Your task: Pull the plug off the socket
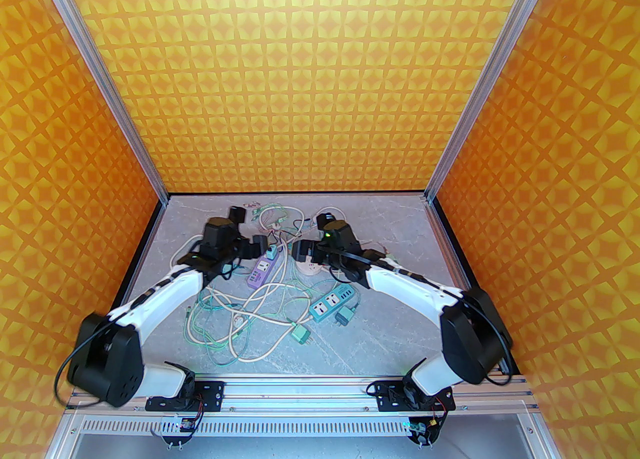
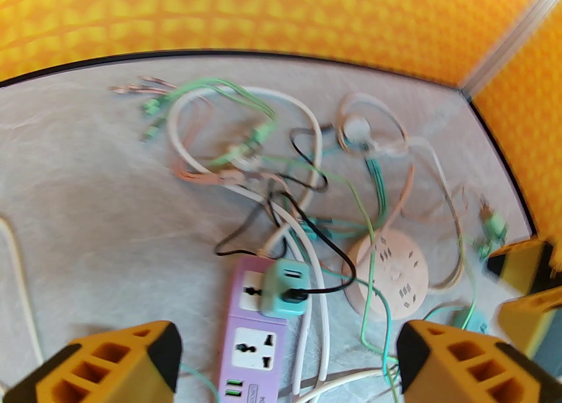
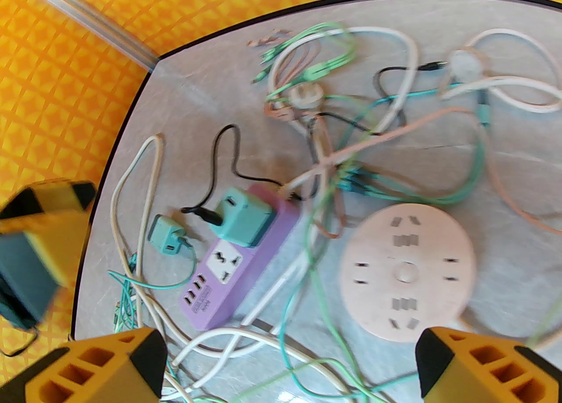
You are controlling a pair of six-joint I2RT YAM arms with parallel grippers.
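Plug (image 2: 284,289) (a teal adapter with a black lead in its side) sat pushed into the far outlet of the purple power strip (image 3: 268,256). The left gripper (image 2: 287,348) hung over the strip's near end, jaws spread wide on either side, holding nothing. The right gripper (image 3: 290,357) hung just right of the strip, jaws equally spread and empty, over the round socket (image 3: 408,271) beside it. Tangled cables (image 1: 240,312) lay around the strip.
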